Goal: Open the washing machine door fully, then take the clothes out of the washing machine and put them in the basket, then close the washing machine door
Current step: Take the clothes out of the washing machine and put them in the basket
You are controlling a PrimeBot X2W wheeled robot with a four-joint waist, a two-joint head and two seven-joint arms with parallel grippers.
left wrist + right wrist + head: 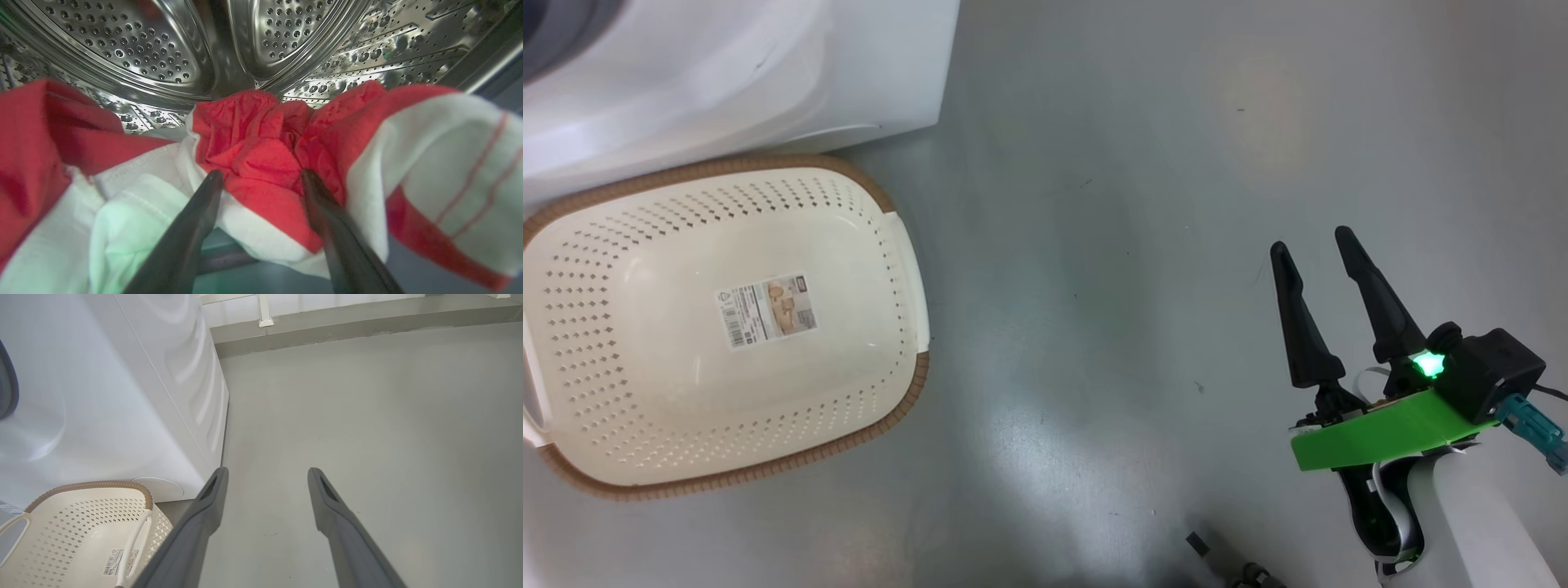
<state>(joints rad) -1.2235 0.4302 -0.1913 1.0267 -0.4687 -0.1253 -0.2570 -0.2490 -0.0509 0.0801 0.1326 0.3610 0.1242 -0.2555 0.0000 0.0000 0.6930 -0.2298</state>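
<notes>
Left gripper [261,175] inside the steel drum [155,53], fingers spread wide, a red fold of the clothes [253,134] between the tips, not clamped. Right gripper [1311,241] splayed apart, holding nothing, over grey floor [1094,245]. Basket [849,245] on the floor, just beside the white washing machine [727,73].

The basket [621,327] stands on the floor [1135,204] at my left, just before the washing machine [727,73]. The clothes [261,159] lie in its drum [143,49].
</notes>
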